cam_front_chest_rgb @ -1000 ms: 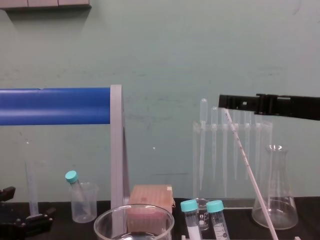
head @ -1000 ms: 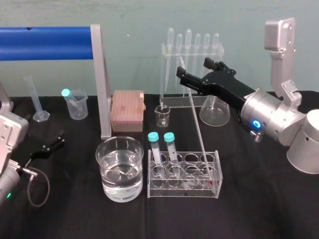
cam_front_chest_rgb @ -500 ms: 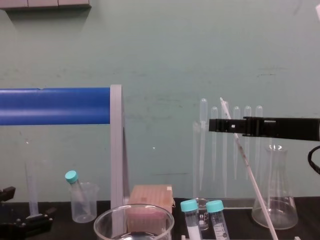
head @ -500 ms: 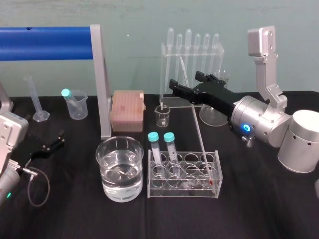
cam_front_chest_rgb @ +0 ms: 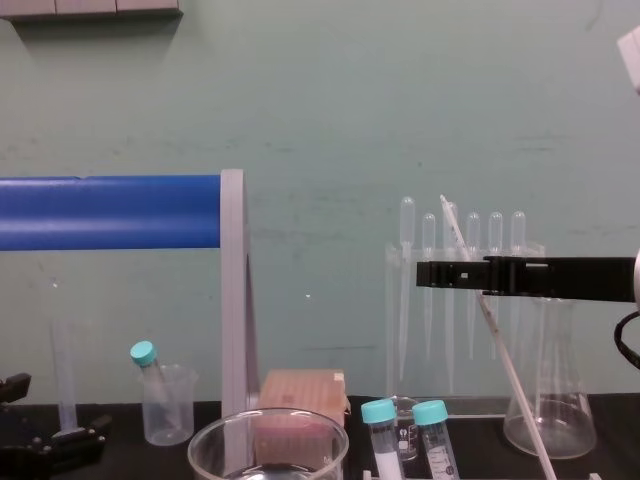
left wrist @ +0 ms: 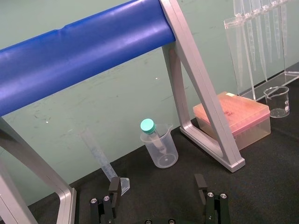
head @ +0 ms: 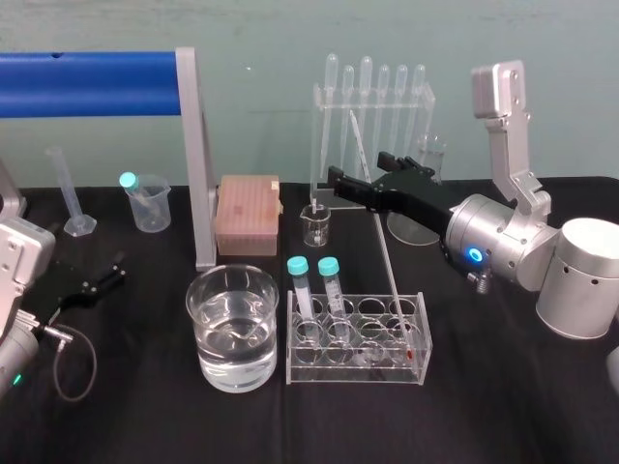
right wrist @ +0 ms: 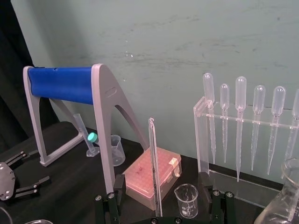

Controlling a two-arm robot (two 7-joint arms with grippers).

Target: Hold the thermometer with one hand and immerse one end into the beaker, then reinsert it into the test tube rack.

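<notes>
**Inspector:** State of the task?

**Assessor:** Nothing completed, on my reading. The thermometer stands foot-down in the right end of the rack and leans toward 11 o'clock. It is neither lifted nor dipped. The beaker, part filled, sits just beside the rack at its 9 o'clock. Outstanding items: grip, lift, dip one end in the beaker, return to the rack.

**Inspector:** And the right pincer?

**Assessor:** It reaches in from 3 o'clock, level with the thermometer's upper part. In the right wrist view its fingers are spread wide, with the rod upright in the gap between them. As far as I can tell the rod touches neither finger. It holds nothing. I judge closing to be the next step.

**Inspector:** The left pincer?

**Assessor:** Parked low over the surface at the beaker's 9 o'clock, well apart from it. Fingers spread, empty.
</notes>
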